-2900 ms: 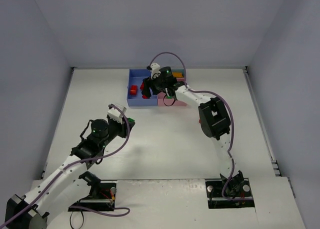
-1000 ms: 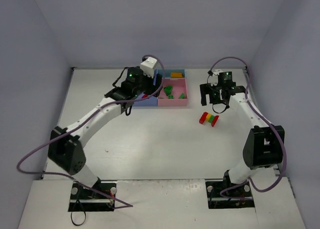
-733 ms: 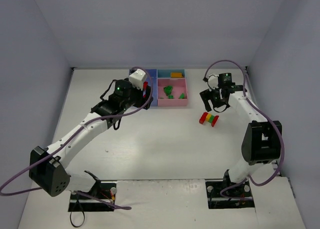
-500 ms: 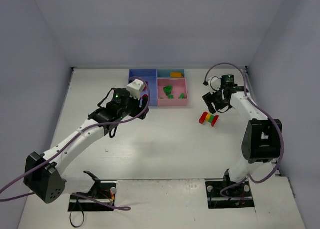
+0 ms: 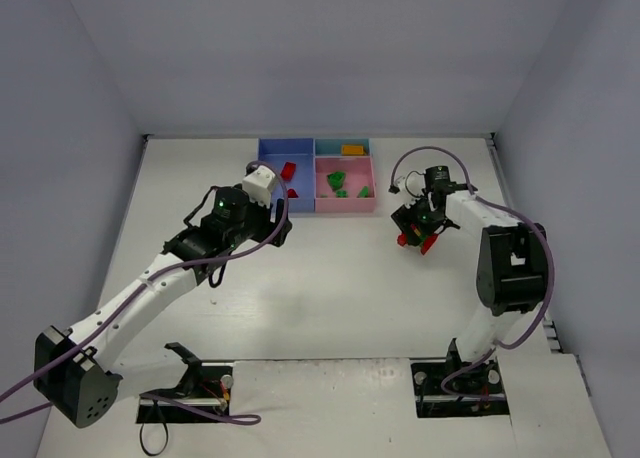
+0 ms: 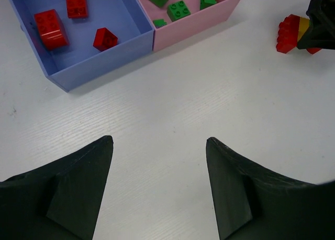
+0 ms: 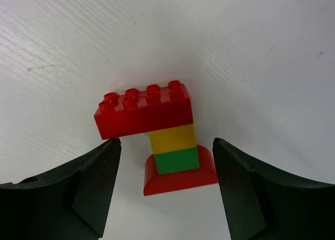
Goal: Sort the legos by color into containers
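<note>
A joined stack of legos [image 7: 172, 145] lies on the table: a long red brick, a yellow one, a green one and a rounded red base. My right gripper [image 7: 163, 141] is open and straddles it, with table showing between the left finger [image 7: 78, 193] and the base. From above, the right gripper [image 5: 413, 228] covers most of the stack [image 5: 403, 240]. My left gripper [image 6: 158, 140] is open and empty over bare table, near the containers. The blue tray [image 6: 104, 67] holds three red bricks [image 6: 49, 28]. The pink tray [image 6: 193, 25] holds green bricks [image 6: 180, 9].
A narrow teal tray [image 5: 330, 146] behind the pink tray [image 5: 345, 206] holds a yellow brick [image 5: 352, 149]. The blue tray [image 5: 270, 156] joins them on the left. The left arm [image 5: 150, 288] stretches diagonally across the table's left half. Walls enclose three sides.
My left gripper pulled back from over the blue tray toward the near side. My right gripper came down over the stack and its jaws narrowed.
</note>
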`<action>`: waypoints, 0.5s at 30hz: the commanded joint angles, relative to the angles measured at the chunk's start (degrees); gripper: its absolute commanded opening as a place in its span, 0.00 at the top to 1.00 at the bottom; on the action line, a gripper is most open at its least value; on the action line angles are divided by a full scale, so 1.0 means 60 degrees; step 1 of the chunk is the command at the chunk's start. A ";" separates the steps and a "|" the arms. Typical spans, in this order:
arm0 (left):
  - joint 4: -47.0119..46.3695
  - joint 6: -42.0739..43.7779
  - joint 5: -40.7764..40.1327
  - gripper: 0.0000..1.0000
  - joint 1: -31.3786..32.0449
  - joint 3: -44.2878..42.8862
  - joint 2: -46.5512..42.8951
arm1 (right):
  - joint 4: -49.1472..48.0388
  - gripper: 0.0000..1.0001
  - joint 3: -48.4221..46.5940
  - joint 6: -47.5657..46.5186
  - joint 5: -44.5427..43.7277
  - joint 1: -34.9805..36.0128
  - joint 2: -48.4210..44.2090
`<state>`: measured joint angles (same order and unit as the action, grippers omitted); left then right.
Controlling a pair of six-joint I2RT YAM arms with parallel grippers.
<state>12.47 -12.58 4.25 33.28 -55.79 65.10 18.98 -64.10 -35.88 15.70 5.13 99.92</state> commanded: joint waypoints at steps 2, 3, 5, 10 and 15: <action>-0.0248 -0.0203 0.0009 0.35 0.0064 0.0026 -0.0289 | -0.0365 0.33 0.0165 -0.0056 0.0312 0.0215 0.0148; -0.0233 -0.0203 0.0009 0.35 0.0050 0.0026 -0.0303 | -0.0351 0.33 0.0223 -0.0026 0.0312 0.0244 0.0265; -0.0174 -0.0233 0.0009 0.35 0.0064 0.0055 -0.0376 | -0.0453 0.34 0.0267 0.0032 0.0327 0.0274 0.0324; -0.0014 -0.0320 -0.0137 0.35 0.0050 0.0055 -0.0450 | -0.0483 0.46 0.0209 0.0339 0.0269 0.0478 0.0529; -0.0042 -0.0467 -0.0050 0.35 0.0050 0.0099 -0.0450 | -0.0805 0.50 0.0311 0.1056 0.0224 0.0698 0.0413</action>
<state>13.98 -14.06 4.19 33.32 -54.52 63.72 16.16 -62.28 -32.91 16.75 8.19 103.11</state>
